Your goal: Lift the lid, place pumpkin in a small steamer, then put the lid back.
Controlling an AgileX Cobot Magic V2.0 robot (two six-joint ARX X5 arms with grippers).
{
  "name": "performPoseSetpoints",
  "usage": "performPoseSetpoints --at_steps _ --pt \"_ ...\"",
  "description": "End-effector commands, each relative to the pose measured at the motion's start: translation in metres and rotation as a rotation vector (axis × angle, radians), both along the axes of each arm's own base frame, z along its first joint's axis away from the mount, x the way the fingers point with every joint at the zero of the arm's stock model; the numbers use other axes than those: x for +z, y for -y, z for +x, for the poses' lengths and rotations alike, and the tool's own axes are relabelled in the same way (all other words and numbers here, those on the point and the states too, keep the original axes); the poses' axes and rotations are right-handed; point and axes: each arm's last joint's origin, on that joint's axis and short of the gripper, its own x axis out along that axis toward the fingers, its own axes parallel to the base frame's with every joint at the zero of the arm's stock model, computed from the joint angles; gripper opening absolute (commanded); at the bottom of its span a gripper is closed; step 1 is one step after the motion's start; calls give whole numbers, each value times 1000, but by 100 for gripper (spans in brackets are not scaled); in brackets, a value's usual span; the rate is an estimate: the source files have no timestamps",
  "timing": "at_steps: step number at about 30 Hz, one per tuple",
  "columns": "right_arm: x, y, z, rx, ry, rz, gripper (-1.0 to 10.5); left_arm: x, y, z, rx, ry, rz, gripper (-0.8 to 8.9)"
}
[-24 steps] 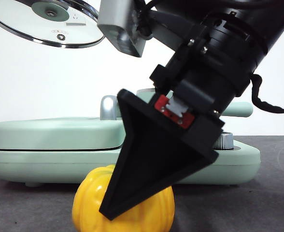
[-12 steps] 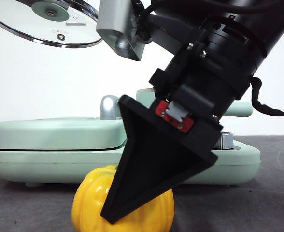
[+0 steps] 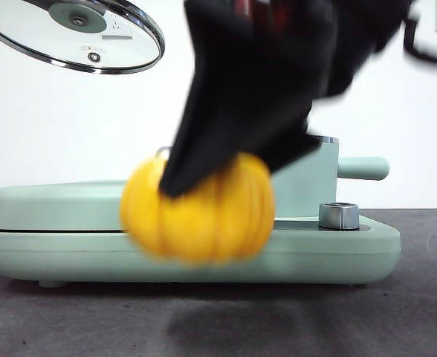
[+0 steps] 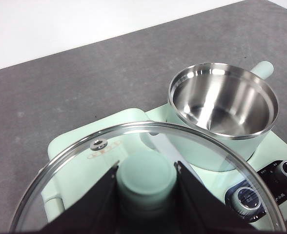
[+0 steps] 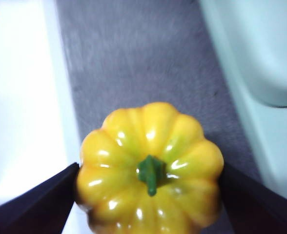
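The right gripper (image 5: 148, 195) is carrying the pumpkin (image 3: 198, 210) clear of the table, jaws clamped on its ribbed flanks, in front of the griddle (image 3: 77, 223); the small steamer (image 4: 223, 114) is sitting open at two o'clock from it. The left gripper (image 4: 147, 187) is pinching the lid (image 4: 133, 161) by its knob, high at ten o'clock. That glossy, rounded plastic could be slipping from the flat jaws, or clipping the steel rim going in
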Motion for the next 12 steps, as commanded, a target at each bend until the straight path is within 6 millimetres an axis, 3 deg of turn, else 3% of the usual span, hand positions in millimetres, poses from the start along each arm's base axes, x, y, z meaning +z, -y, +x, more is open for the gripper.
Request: performPoseSetpoints --at_steps 1,12 --pt "22 4 1 -121 -54 -5 378 9 1 -1 -7 38 -30 10" --pt "105 34 23 -399 0 -90 378 8 2 0 -8 38 -26 10"
